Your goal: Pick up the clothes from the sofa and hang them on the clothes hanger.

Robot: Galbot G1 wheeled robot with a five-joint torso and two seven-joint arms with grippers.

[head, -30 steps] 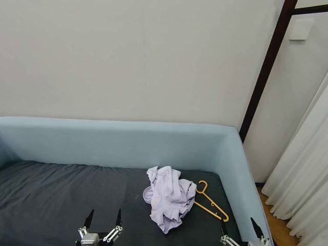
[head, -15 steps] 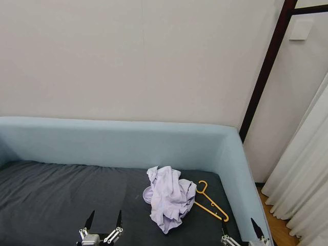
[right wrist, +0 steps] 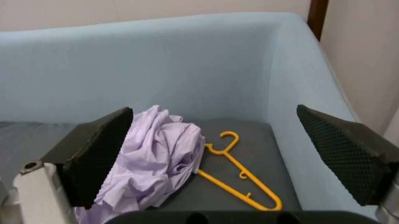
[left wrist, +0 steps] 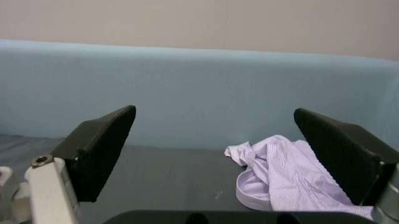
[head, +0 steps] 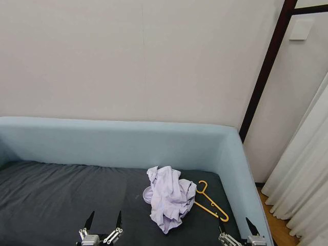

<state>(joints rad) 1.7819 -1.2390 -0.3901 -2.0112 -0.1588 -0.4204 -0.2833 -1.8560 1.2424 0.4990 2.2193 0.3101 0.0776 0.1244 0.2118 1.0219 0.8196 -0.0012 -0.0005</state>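
Nudged right gripper (head: 234, 221) slightly leftward, jaws spread, near yellow hanger (head: 210, 202); kept left gripper (head: 105, 215) spread-jawed before lilac shirt (head: 168, 197).

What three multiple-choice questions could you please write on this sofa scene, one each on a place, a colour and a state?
1. Where does the hanger lie?
A. On the sofa, to the robot's right of the shirt.
B. On the floor.
C. Hung on the wall.
2. What colour is the hanger?
A. White.
B. Orange-yellow.
C. Blue.
3. How are the left gripper and right gripper?
A. Shut on the shirt.
B. Shut on the hanger.
C. Both open, empty.
Key: 1 A, it lies on the sofa against the crumpled lilac shirt; 2 B, the head and right wrist views show it so; 3 C, each is spread wide, holding nothing.
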